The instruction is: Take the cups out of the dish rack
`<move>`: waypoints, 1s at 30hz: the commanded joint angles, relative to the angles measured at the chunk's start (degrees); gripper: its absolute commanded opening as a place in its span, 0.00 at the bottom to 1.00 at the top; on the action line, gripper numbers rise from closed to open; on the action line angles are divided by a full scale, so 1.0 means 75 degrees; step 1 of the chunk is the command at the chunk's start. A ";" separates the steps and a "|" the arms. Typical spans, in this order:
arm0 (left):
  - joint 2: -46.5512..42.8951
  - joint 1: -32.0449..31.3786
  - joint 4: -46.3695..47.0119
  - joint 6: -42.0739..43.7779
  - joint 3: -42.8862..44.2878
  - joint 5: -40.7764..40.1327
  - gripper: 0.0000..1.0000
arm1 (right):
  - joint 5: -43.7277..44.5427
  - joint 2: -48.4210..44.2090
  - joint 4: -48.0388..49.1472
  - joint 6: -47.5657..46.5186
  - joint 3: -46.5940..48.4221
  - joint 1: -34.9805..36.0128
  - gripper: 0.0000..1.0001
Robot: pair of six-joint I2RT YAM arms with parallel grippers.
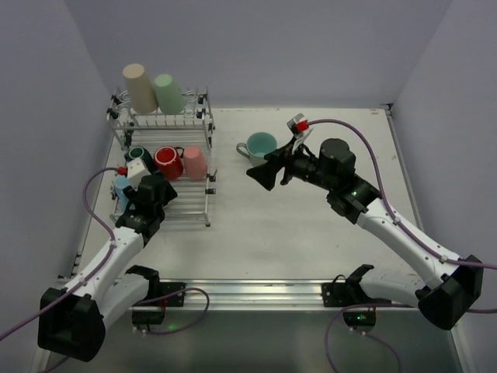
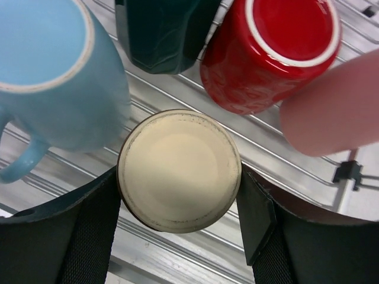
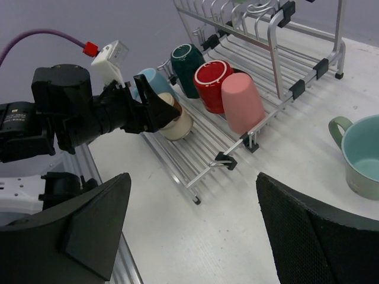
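The chrome dish rack stands at the back left. On its raised tier stand a beige cup and a mint green cup. On the lower tier lie a dark green mug, a red mug, a pink cup and a light blue mug. My left gripper is shut on the small cream cup, cream base towards the camera, just over the rack bars. My right gripper is open and empty above the table, near the teal mug, which stands upright on the table.
Walls enclose the table on the left, back and right. The rack's black corner clip and front foot sit near the table's middle. A metal rail runs along the near edge between the arm bases.
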 commanded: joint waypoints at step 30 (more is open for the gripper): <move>-0.3939 -0.0023 0.4093 -0.3129 -0.0914 0.7511 0.46 | -0.0736 0.1922 0.7659 0.5294 -0.2199 0.1323 0.85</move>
